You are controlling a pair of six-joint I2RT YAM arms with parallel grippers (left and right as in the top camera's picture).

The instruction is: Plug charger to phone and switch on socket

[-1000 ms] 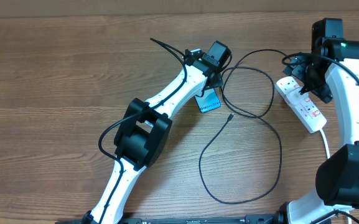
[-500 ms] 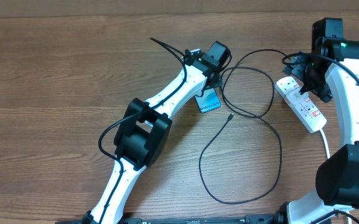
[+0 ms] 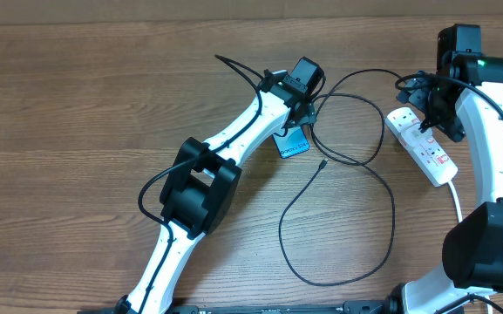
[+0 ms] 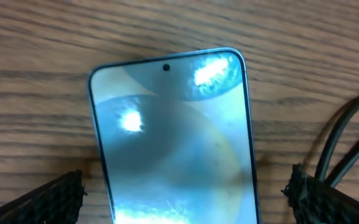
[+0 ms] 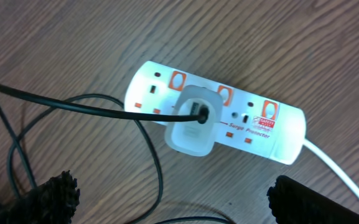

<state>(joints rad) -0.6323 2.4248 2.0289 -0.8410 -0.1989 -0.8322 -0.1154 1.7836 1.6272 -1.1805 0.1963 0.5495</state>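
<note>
1. The left end effector (image 4: pixel 185 202) hangs released, fingers wide, directly over the phone (image 4: pixel 173 143) at mid-frame on the bench (image 3: pixel 77 105).
2. The charger (image 3: pixel 393 209) ends in a connector (image 3: pixel 322 163) lying just lower right of the phone, nearer the left arm.
3. The right end effector (image 5: pixel 185 199), also released, hovers over the socket (image 5: pixel 260 124) at upper right.

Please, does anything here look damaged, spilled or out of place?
Nothing looks damaged or spilled. Only the charger sprawls in loose loops, its connector lying on the wood apart from the phone.

The left claw (image 3: pixel 296 118) has edged slightly rightward above the phone (image 3: pixel 293 143).
</note>
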